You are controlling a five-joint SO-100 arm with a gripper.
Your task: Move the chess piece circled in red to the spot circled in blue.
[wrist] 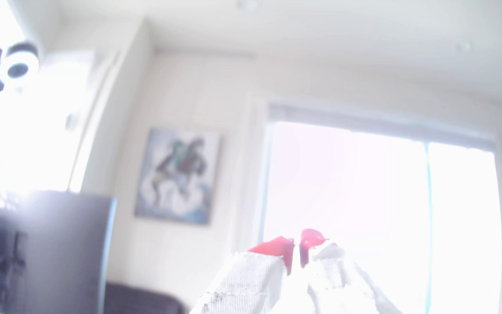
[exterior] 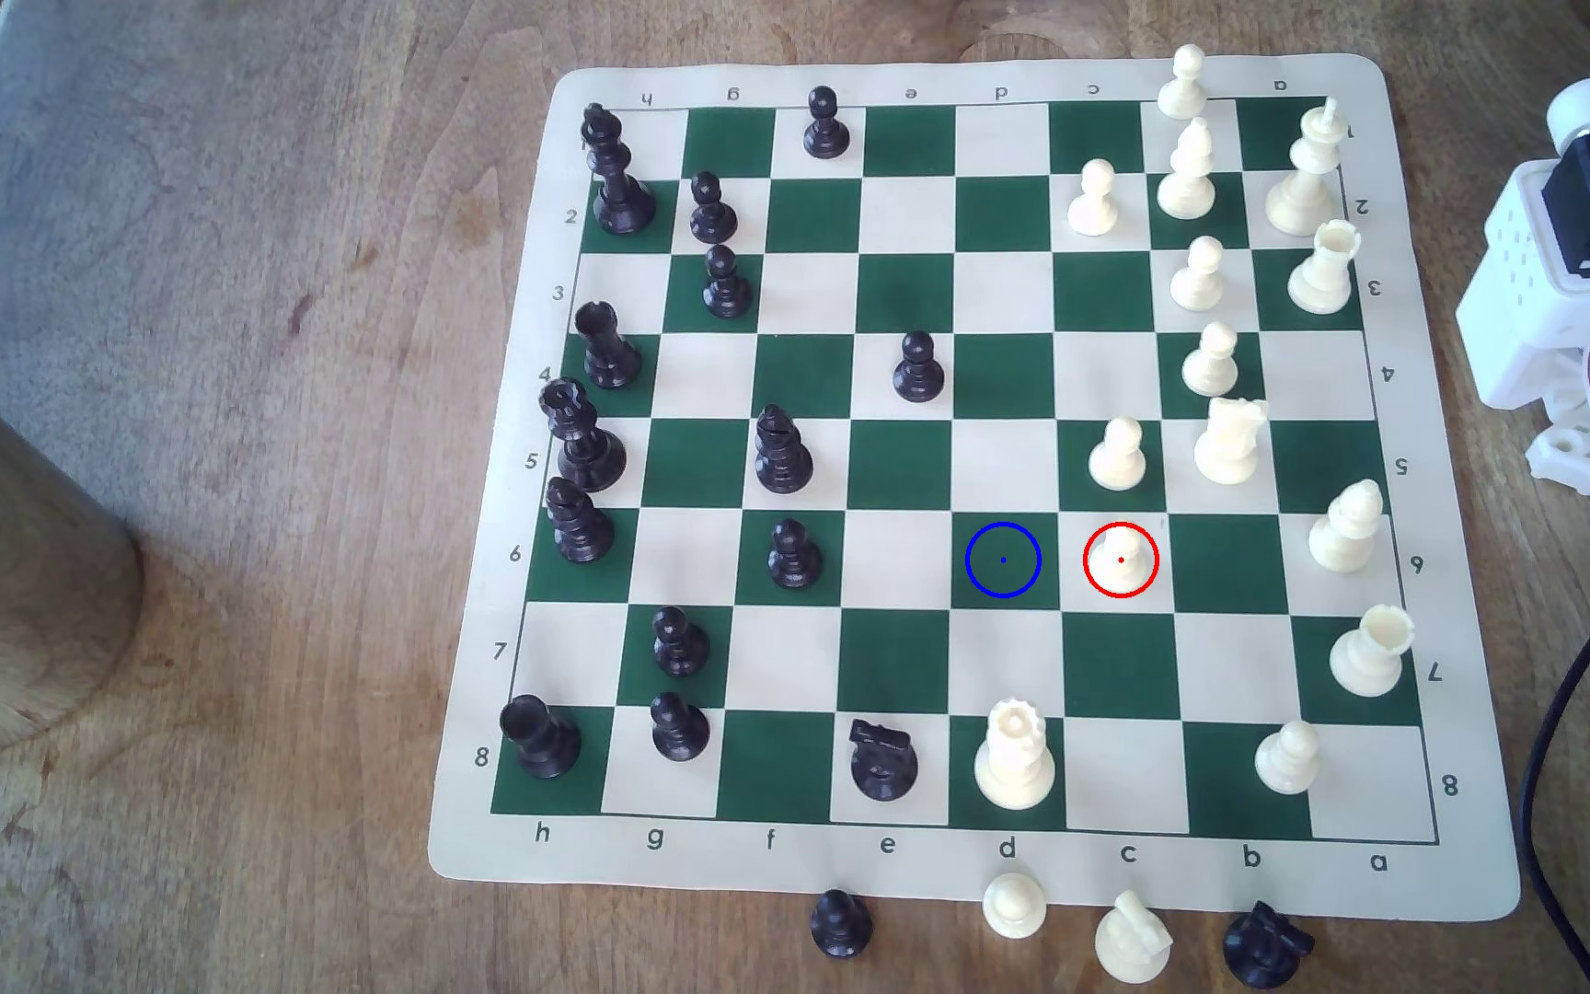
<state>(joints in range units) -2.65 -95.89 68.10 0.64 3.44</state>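
The chess piece (exterior: 1120,554), a small cream-white pawn, stands upright inside the red ring on a cream square in the board's c column. Directly beside it toward the exterior view's left lies the spot (exterior: 1002,560), a dark green square with a blue ring and centre dot, bare of pieces. The arm's white base (exterior: 1580,296) sits off the board at the exterior view's right edge. In the wrist view my gripper (wrist: 296,253) points up at the room, its white fingers with red tips (wrist: 277,246) nearly touching, nothing between them.
Black pieces crowd the exterior view's left half of the green-and-cream board (exterior: 963,86), cream pieces its right. A cream pawn (exterior: 1118,454) stands just behind the ringed pawn. A cream crowned piece (exterior: 1014,755) stands in front. A black cable (exterior: 1575,669) runs along the right.
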